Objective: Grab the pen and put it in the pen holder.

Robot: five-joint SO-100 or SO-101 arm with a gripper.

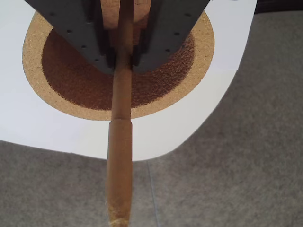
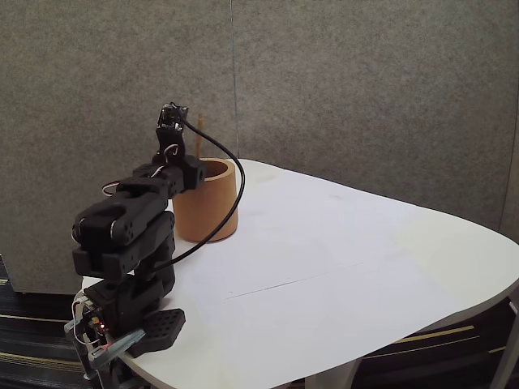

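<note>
In the wrist view my gripper (image 1: 124, 64) is shut on the pen (image 1: 119, 156), a tan wooden stick that runs straight down the middle of the picture. Directly beneath the fingers lies the open mouth of the pen holder (image 1: 71, 90), a thick-walled cork-brown cup with a darker inside. In the fixed view the pen holder (image 2: 212, 207) stands upright at the table's back left, and the gripper (image 2: 191, 172) hangs at its rim on the left side. Whether the pen's end is inside the cup is hidden by the fingers.
The white table (image 2: 324, 267) has a rounded edge close to the cup, with the grey partition wall beyond it. A black cable (image 2: 229, 212) loops from the wrist across the cup's front. A grey partition wall (image 2: 365, 89) stands behind. The arm's base (image 2: 122, 324) sits at the table's left corner.
</note>
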